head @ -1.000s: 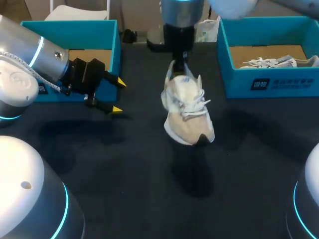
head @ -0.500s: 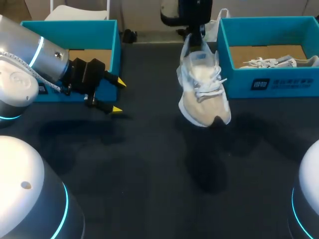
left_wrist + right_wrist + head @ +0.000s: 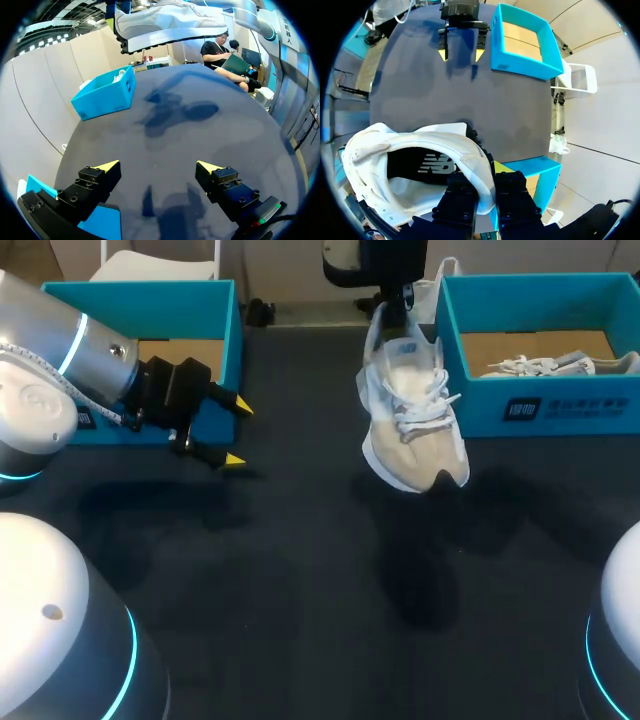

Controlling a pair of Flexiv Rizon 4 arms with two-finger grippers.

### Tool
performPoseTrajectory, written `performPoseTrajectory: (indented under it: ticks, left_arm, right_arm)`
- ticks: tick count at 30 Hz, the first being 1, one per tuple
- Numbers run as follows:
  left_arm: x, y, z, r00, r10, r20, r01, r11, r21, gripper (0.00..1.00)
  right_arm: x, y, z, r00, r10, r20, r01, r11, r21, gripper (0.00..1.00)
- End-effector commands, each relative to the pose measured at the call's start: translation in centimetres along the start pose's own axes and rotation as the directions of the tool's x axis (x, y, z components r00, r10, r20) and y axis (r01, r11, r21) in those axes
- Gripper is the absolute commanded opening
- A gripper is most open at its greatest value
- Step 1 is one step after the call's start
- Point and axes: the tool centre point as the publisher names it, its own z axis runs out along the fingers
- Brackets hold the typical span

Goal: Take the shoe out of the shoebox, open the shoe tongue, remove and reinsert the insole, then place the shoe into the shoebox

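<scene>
Dark table (image 3: 300, 570): carries two teal boxes; all positions below are taken from the raised shoe (image 3: 410, 430).

Right shoebox (image 3: 540, 405): stands just beside the shoe, on its right. Contents: a second shoe (image 3: 560, 365), pale with white laces, lying on the brown cardboard floor against the front wall.

Left shoebox (image 3: 150, 305): stands well apart from the shoe, on its left. Only its brown cardboard floor shows inside.

Shoe: pale, white-laced, hanging clear above the table with the sole down and the toe toward the robot. Its shadow lies on the table nearer the robot than the shoe itself. It is outside both boxes.

Right gripper (image 3: 485, 180): directly above the shoe, its fingers clamped on the heel collar, one inside and one outside.

Left gripper (image 3: 240, 433): well to the shoe's left, in front of the left shoebox, above the table. Fingers spread apart, nothing between them.
</scene>
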Motion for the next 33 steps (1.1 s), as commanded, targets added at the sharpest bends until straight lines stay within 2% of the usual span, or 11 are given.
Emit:
performPoseTrajectory:
  ticks: [1, 11, 14, 24, 33]
  left_arm:
    - [0.0, 0.0, -0.1, 1.000, 0.001, -0.001, -0.001, 1.000, -0.001, 1.00]
    - [0.0, 0.0, -0.1, 1.000, 0.001, -0.001, -0.001, 1.000, -0.001, 1.00]
    - [0.0, 0.0, -0.1, 1.000, 0.001, -0.001, -0.001, 1.000, -0.001, 1.00]
    - [0.0, 0.0, -0.1, 1.000, 0.001, -0.001, -0.001, 1.000, -0.001, 1.00]
    - [0.0, 0.0, -0.1, 1.000, 0.001, -0.001, -0.001, 1.000, -0.001, 1.00]
  right_arm:
    - [0.0, -0.1, -0.1, 1.000, 0.000, -0.001, 0.000, 1.000, 0.000, 0.00]
    - [0.0, -0.1, -0.1, 1.000, 0.000, -0.001, 0.000, 1.000, 0.000, 0.00]
    - [-0.9, -1.0, 0.3, 1.000, -0.017, 0.001, 0.017, 1.000, -0.007, 0.00]
    - [-3.4, -6.2, 0.7, 0.996, -0.084, 0.032, 0.084, 0.996, -0.003, 0.00]
    - [-7.1, -11.9, 2.0, 0.991, -0.125, 0.045, 0.125, 0.992, 0.018, 0.00]
